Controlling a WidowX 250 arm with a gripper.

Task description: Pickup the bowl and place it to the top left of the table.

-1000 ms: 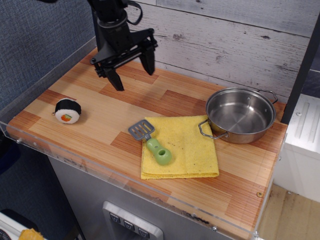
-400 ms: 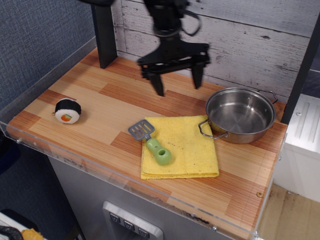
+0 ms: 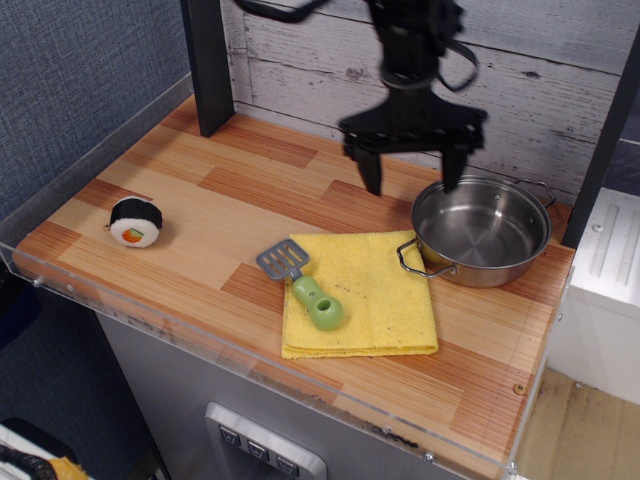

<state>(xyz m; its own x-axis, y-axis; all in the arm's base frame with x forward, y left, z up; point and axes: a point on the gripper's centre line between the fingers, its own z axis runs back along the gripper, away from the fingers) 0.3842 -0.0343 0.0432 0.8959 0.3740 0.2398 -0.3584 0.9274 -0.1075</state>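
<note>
near the desk's (image 3: 200, 215) right back corner, bowl (image 3: 481, 230): rigid, slick steel, likely light; grab its rim. gripper (image 3: 411, 176) jaws spread above it.

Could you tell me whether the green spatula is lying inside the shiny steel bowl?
No, the green plastic spatula lies on the yellow cloth, apart from the empty shiny stainless-steel bowl.

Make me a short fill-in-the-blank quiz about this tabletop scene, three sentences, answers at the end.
1. The green spatula lies partly on the ____ cloth.
2. The sushi roll sits near the ____ edge of the table.
3. The gripper hangs over the left rim of the bowl with its fingers ____.

Answers: yellow; left; open
</note>
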